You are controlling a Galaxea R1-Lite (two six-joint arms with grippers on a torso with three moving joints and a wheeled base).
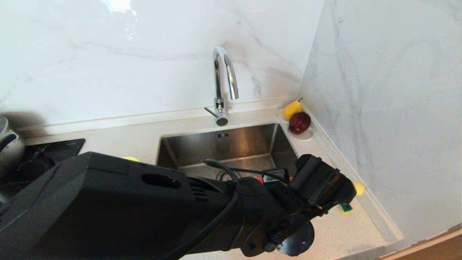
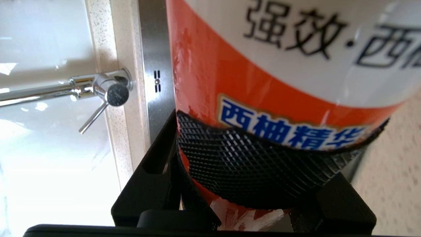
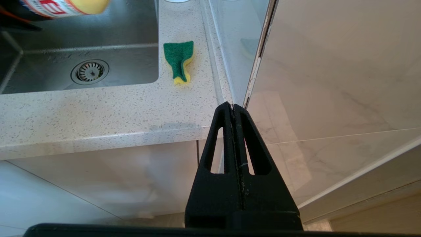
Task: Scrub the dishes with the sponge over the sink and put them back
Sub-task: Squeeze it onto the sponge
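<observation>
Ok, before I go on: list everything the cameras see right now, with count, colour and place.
detergent bottle: one, orange and white with a yellow cap, held over the sink's right part.
sponge: one, dark green on yellow, lying on the counter right of the sink.
sink: one, brushed steel, set in the counter, drain strainer in its floor.
faucet: one, chrome, arched, behind the sink.
saucer: one, white, back right corner of the counter, holding a yellow and a dark red fruit.
pot: one, steel, on the black hob at far left.
yellow object: one, just peeking over the left arm, left of the sink; cannot tell what it is.
left gripper: closed on the detergent bottle.
right gripper: shut, empty, below the counter's front edge.
</observation>
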